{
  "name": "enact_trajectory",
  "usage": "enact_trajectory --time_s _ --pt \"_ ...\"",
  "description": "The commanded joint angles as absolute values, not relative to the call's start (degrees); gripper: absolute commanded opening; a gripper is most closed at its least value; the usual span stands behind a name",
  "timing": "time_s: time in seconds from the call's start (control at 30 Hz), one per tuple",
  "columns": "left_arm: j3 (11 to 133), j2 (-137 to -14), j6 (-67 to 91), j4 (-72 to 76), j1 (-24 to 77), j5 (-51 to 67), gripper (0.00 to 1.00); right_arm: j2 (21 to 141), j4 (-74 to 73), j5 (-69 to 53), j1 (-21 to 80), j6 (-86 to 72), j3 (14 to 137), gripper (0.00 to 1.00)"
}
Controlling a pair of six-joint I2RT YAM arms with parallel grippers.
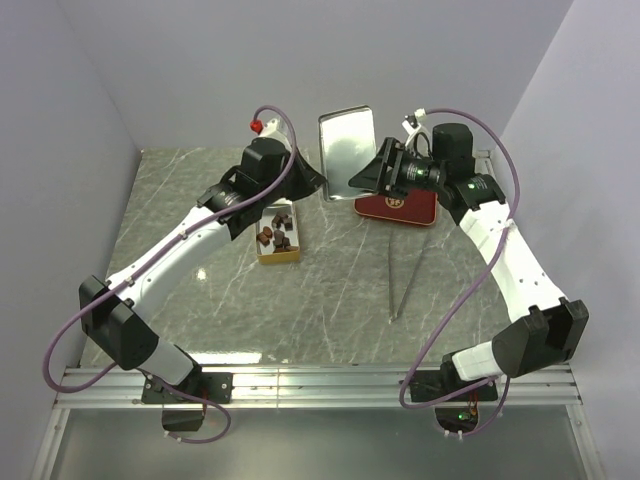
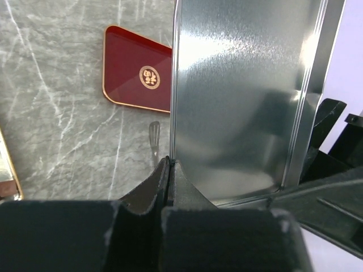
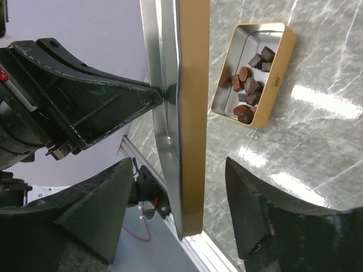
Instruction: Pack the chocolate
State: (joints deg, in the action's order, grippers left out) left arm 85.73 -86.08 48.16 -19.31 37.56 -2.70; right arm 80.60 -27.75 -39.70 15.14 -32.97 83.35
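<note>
The chocolate [image 1: 279, 232], several small brown pieces, lies in an open gold tin [image 1: 280, 255] left of the table's middle; the right wrist view shows the chocolate [image 3: 248, 90] inside the tin [image 3: 281, 62] too. My left gripper [image 1: 320, 184] is shut on the edge of the tin lid [image 1: 346, 145], held upright with its silver inside facing the camera. The left wrist view shows the left gripper [image 2: 169, 162] pinching the lid's rim [image 2: 244, 96]. My right gripper [image 1: 368, 178] is open, one finger on each side of the lid's gold wall [image 3: 194, 113], neither touching it.
A red rectangular tray [image 1: 397, 207] lies flat beneath my right gripper and also shows in the left wrist view [image 2: 139, 76]. Metal tongs [image 1: 405, 280] rest on the marble to the right of centre. Walls close in at the back and sides.
</note>
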Motion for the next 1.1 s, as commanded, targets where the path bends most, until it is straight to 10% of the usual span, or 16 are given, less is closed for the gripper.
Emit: enact_trajectory --time_s 0.0,0.37,0.57,1.07 --pt "85.34 -84.9 49.48 -14.59 37.27 -0.44 0.0 79.63 -24.44 -39.11 15.29 -31.73 85.43 0.68" --pt "85.25 -85.78 50.62 -13.71 36.83 2.72 0.02 79.8 -24.43 -37.62 15.91 -29.36 86.04 0.27" --pt "85.6 -85.61 50.19 -14.23 36.83 2.82 0.39 80.77 -26.8 -34.38 16.08 -27.16 88.41 0.08" --pt "95.95 -83.32 49.13 -23.38 36.83 -3.07 0.63 90.09 -43.77 -16.1 22.49 -11.26 101.95 0.05"
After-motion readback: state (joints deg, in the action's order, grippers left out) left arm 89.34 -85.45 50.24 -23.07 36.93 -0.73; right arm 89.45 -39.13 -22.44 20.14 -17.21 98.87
